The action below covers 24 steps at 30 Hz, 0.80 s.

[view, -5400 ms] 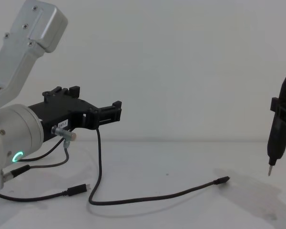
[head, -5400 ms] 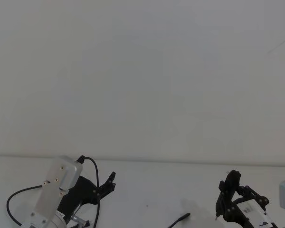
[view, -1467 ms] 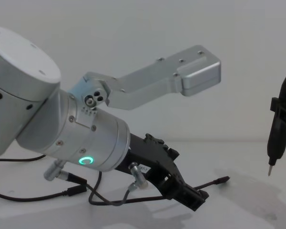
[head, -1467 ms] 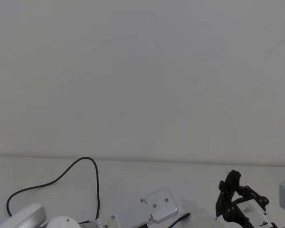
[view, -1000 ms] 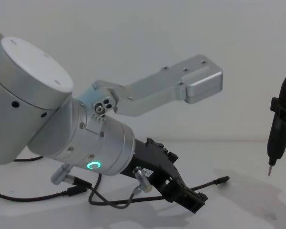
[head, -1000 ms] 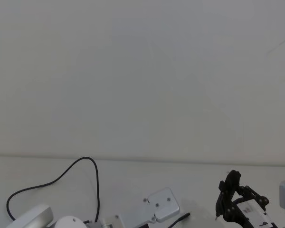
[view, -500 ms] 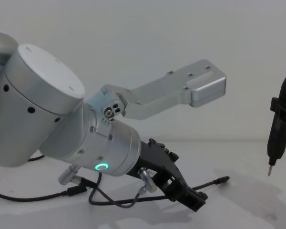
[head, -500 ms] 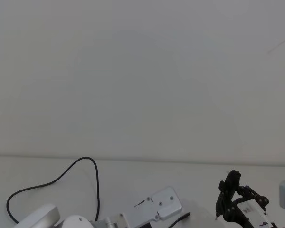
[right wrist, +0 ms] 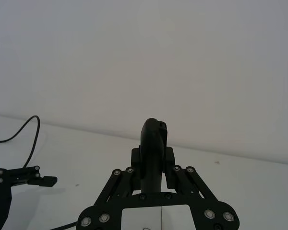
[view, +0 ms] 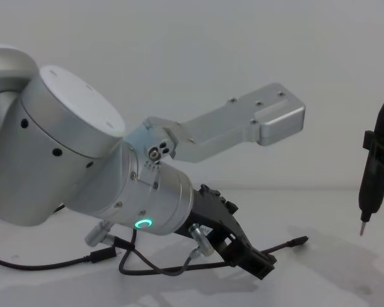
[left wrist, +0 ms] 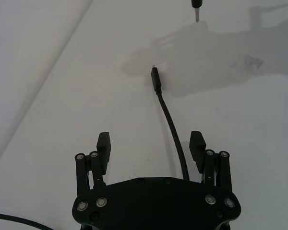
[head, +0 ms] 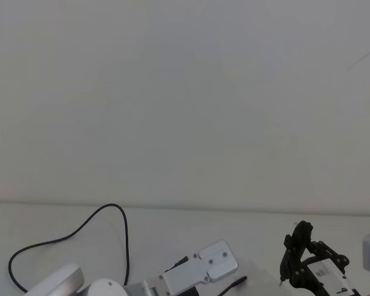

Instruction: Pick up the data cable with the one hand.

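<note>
Black and thin, the data cable lies on the white desk. In the chest view it runs from a small black plug right of centre, leftward under the left arm to a tight bend near the front edge. Its silver-tipped plug lies further left, and in the head view a long arc of the same cord curves across the far left of the desk. Seen from the left wrist, the cord stretches away to the black plug, and its near part passes between the two fingers, closer to one than the other and touched by neither. The left hand is spread wide with nothing in it. In the chest view it slants down low over the cable near the middle of the desk, though whether its tips meet the surface cannot be told. Behind it comes the thick silver wrist cylinder with its green ring light, and a short wire with a silver elbow fitting droops beside the cord. At the far right, well apart from the cable, the right hand is clamped on a dark pointed tool, held above the desk with its tip down.
</note>
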Motion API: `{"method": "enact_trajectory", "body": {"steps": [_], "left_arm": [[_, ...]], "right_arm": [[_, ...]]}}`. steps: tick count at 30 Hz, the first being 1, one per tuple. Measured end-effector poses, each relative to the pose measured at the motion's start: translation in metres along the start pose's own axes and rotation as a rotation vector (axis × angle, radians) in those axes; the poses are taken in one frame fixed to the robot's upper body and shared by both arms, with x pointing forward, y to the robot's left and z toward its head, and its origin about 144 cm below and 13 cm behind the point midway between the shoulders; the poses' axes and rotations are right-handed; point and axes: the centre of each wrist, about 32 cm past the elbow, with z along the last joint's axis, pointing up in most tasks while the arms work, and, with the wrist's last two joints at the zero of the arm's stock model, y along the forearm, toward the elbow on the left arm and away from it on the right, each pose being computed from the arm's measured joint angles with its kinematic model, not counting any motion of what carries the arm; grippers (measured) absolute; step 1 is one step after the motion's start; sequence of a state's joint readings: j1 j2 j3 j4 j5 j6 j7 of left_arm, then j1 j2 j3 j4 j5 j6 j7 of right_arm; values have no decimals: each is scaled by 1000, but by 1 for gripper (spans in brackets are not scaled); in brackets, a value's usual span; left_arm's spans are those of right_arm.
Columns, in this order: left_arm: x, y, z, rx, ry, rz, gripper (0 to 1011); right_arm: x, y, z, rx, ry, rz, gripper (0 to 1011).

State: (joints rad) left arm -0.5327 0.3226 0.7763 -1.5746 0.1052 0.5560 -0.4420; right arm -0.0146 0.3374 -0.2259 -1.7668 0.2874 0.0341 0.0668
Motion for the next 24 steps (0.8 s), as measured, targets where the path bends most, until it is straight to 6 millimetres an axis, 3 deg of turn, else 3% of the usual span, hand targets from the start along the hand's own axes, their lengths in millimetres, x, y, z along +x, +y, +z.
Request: {"method": "enact_trajectory", "body": {"steps": [12, 19, 24], "left_arm": [[0, -7, -1, 16, -2, 20, 1000], [0, -8, -1, 20, -3, 24, 881], [0, -9, -1, 22, -3, 26, 727]], "right_arm": [[0, 0, 0, 0, 0, 0, 268], [0, 0, 0, 0, 0, 0, 268], [0, 0, 0, 0, 0, 0, 268]]}}
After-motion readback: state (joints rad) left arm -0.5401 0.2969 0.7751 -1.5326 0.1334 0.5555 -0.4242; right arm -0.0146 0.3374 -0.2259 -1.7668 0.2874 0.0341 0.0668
